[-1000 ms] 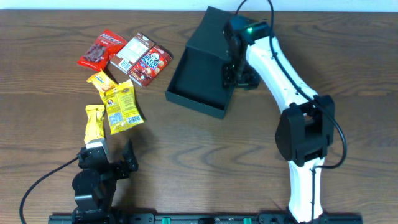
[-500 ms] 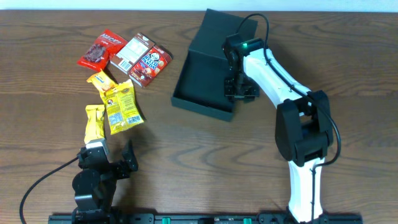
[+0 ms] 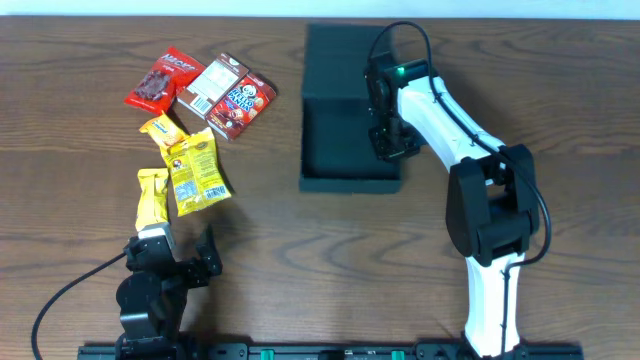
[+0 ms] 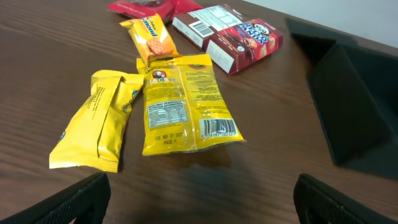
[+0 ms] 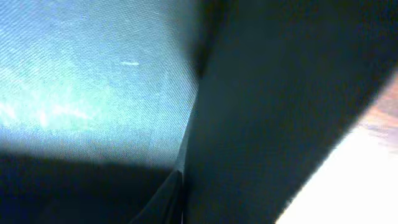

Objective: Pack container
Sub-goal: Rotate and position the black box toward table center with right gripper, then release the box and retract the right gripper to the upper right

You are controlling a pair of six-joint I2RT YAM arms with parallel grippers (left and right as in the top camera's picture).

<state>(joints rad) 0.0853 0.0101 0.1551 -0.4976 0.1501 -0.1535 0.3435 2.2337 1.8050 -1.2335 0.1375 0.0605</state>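
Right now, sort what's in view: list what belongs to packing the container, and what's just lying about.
Job: container, right gripper at its right wall, and probably the snacks to pack: red bag, white box, red box, three yellow packets.
Lying about: left gripper, open and idle; wooden table.

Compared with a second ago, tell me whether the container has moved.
Yes. The container has swung round to sit square with the table, its near left corner now farther from the red snack box.

Jaws of the right gripper [image 3: 392, 140] hidden — container [image 5: 93, 74] fills its blurred view.
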